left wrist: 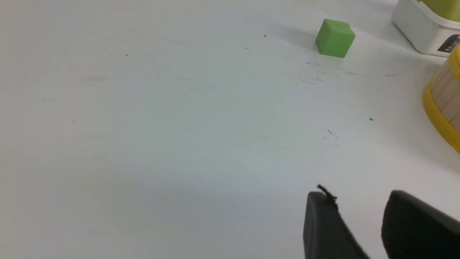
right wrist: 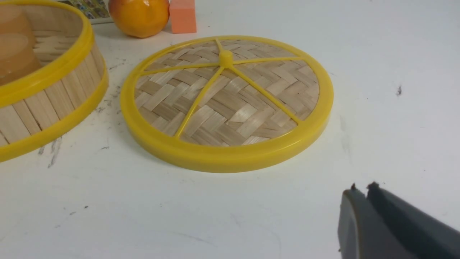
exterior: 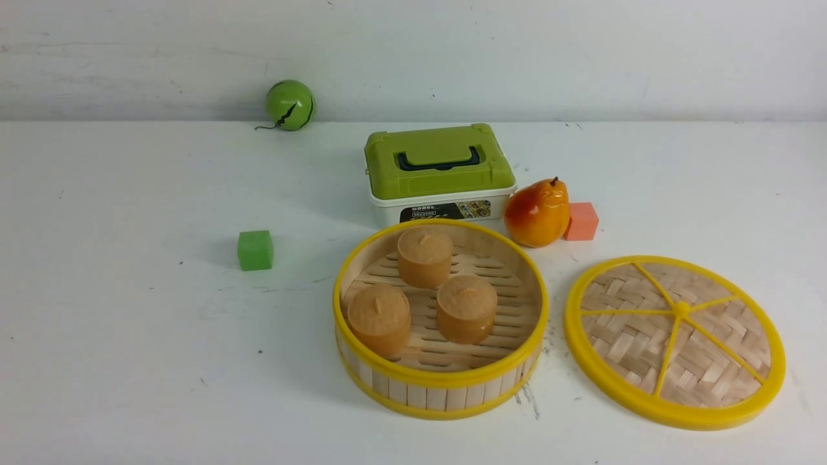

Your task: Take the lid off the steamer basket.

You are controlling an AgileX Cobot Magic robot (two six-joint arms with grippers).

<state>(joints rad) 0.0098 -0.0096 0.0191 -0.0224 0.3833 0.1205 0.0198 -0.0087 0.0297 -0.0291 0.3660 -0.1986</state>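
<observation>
The steamer basket (exterior: 439, 381) stands open at the table's front middle, with three brown buns (exterior: 423, 255) on its slatted floor. It also shows in the right wrist view (right wrist: 50, 97) and at the edge of the left wrist view (left wrist: 444, 104). The lid (exterior: 675, 339) lies flat on the table to the basket's right, knob side up; it also shows in the right wrist view (right wrist: 226, 104). Neither arm shows in the front view. My left gripper (left wrist: 359, 198) is open and empty above bare table. My right gripper (right wrist: 363, 189) is shut and empty, near the lid's rim but apart from it.
A white box with a green handled lid (exterior: 439, 171) stands behind the basket. An orange pear (exterior: 537, 213) and a pink cube (exterior: 581, 221) sit to its right. A green cube (exterior: 254, 250) lies left of the basket, a green ball (exterior: 289, 104) by the back wall.
</observation>
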